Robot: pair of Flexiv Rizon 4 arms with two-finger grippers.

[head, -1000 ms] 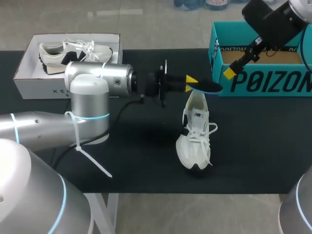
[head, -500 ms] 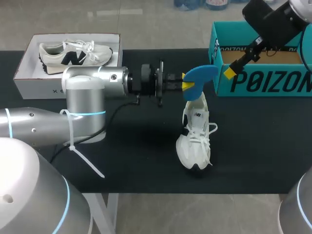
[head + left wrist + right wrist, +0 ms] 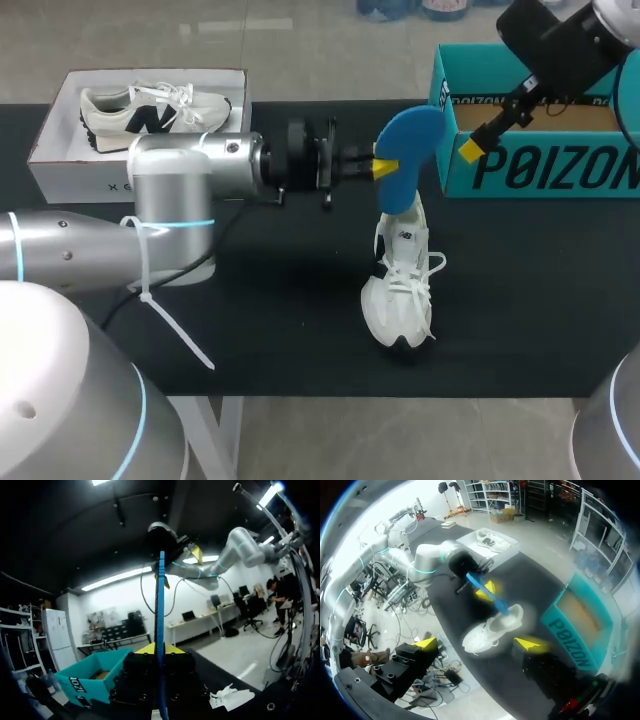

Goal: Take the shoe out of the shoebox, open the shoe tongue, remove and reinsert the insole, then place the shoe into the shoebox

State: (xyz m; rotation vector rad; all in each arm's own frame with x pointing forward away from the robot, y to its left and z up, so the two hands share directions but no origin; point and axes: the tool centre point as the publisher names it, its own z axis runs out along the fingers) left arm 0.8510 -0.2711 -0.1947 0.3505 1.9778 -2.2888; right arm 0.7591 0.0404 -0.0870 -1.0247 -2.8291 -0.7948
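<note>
Over the last second the insole (image 3: pixel 407 155) has turned from lying flat and edge-on to showing its broad blue face, and has risen above the shoe (image 3: pixel 401 285). The left gripper (image 3: pixel 384 166) is clamped on one edge of the insole; in the left wrist view the insole (image 3: pixel 161 600) appears as a thin blue blade standing between the two yellow tips. The shoe rests on the table (image 3: pixel 290 320), with its long axis running from the heel at the far side to the toe at the near edge. Its opening lies directly beneath the insole's lower end. The insole's long axis is close to upright and leans slightly toward the teal box (image 3: pixel 545 165), so reinsertion would be mainly a descent along that axis. The left arm is much the nearer. The right gripper (image 3: pixel 478 643) is spread, holds nothing and hangs by the teal box's front wall, well apart from the shoe. The white shoebox (image 3: pixel 60 150) at the far left holds a second shoe (image 3: pixel 150 108). It cannot be made out whether the insole's lower end touches the heel collar, or how far the tongue is opened.
</note>
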